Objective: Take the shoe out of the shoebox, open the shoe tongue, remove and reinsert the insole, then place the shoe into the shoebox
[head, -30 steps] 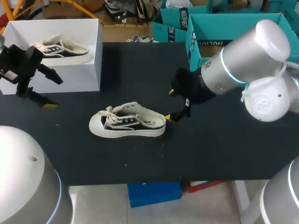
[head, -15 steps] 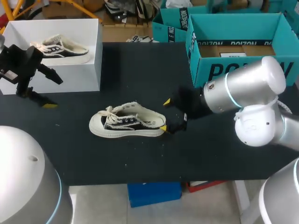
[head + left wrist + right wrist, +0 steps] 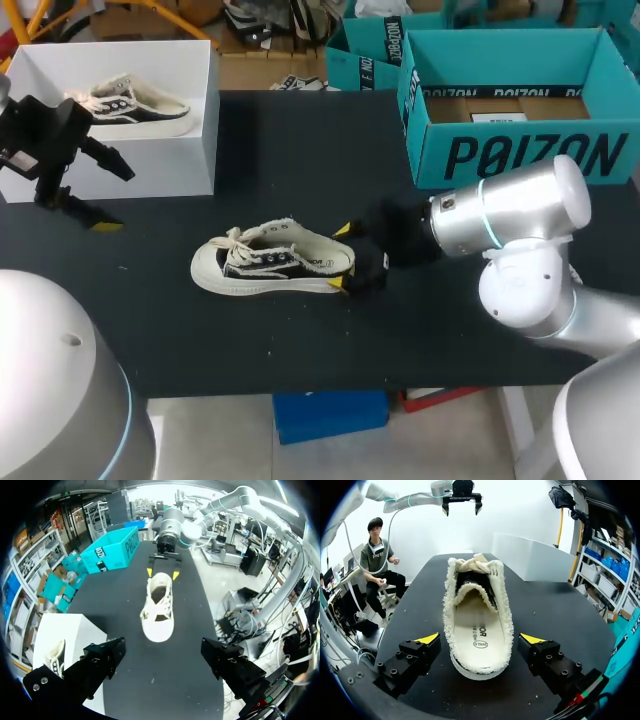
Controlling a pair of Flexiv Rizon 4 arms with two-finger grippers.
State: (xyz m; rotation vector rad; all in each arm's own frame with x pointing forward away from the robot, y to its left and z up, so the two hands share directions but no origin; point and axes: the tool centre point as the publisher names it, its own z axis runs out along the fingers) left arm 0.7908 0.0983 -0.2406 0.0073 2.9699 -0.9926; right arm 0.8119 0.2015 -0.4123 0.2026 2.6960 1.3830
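Cream shoe (image 3: pixel 272 262): lying upright on the tabletop (image 3: pixel 300 150).
Right gripper (image 3: pixel 342 258): dropping and sliding in, now straddling the shoe's heel, open, not touching.
Left gripper (image 3: pixel 105 195): hanging open, well beyond the shoe's toe.
Meaning: probably steadying the heel for tongue opening.

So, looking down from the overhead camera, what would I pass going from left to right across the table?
white box → shoe on the table → right gripper at the shoe's heel → teal box
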